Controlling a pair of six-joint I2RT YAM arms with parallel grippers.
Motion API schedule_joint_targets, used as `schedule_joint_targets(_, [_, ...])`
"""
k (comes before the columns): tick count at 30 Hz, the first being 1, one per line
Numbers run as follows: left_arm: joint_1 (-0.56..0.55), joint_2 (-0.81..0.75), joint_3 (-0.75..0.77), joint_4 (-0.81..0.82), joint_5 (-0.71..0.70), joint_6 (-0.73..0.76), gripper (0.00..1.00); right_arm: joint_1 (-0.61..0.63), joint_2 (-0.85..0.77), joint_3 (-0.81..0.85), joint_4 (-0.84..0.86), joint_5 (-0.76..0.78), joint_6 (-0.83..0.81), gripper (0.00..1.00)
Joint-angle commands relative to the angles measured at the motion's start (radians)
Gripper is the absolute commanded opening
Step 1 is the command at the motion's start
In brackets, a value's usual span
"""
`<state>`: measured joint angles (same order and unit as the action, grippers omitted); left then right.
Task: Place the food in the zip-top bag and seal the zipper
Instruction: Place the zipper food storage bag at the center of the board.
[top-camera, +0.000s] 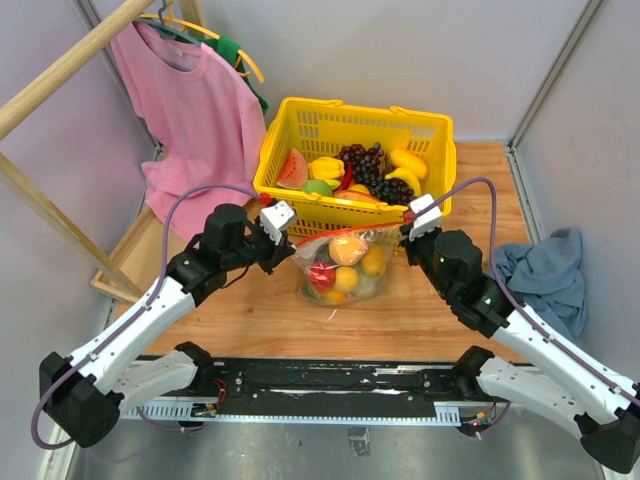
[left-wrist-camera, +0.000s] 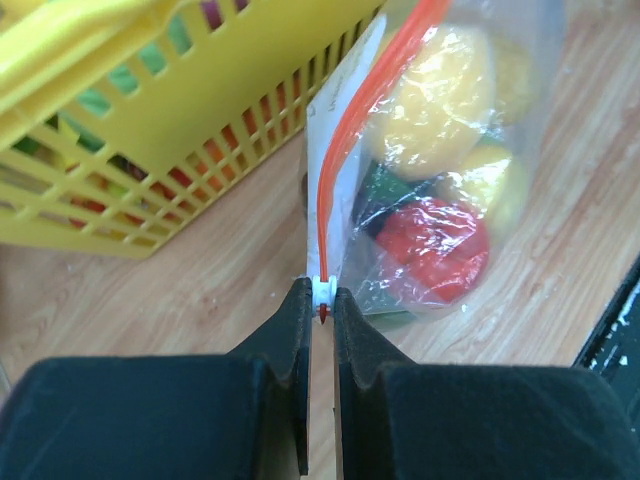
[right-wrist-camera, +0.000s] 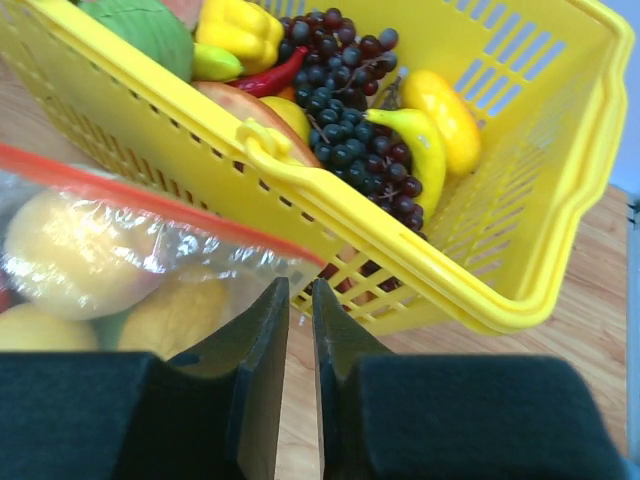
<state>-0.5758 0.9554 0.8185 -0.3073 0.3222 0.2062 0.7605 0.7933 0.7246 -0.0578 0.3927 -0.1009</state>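
- The zip-top bag hangs over the middle of the bench, at 6 o'clock of the yellow basket and just beside its front wall. I cannot tell whether the bag's base rests on the wood.
- Its film is clear, crinkled and shiny with creases, and it bulges with its load. A white label lies under the top edge.
- The food shows through the film: an orange round on top, a red piece lower down, pale yellow rounds and a patch of dark green between them.
- The zipper is a thin, straight orange-red strip along the bag's top edge. In the top view it runs from 9 o'clock to 3 o'clock and ends in a small white tip.
- The left jaws are clamped on that white tip at the bag's 9 o'clock corner.
- The right jaws stand at the 3 o'clock corner with only a narrow slit between them, and the strip's end is just above them. They do not pinch the film.
- The basket holds dark grapes, bananas and other toy produce.
- A pink shirt hangs at 10 o'clock, and a blue cloth lies at 3 o'clock, well apart from the bag.
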Motion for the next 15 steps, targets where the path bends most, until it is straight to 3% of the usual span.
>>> schedule_joint_targets(1, [0.034, 0.069, 0.041, 0.006, -0.124, -0.099, 0.0, -0.013, -0.023, 0.022, 0.03, -0.089, -0.006, 0.23])
schedule_joint_targets(8, [0.078, 0.085, 0.046, -0.007, -0.207, -0.141, 0.03, -0.013, -0.077, 0.003, 0.03, -0.015, 0.004, 0.49])
schedule_joint_targets(15, [0.09, -0.011, -0.01, 0.035, -0.303, -0.18, 0.28, -0.013, -0.15, -0.006, 0.017, 0.116, 0.02, 0.76])
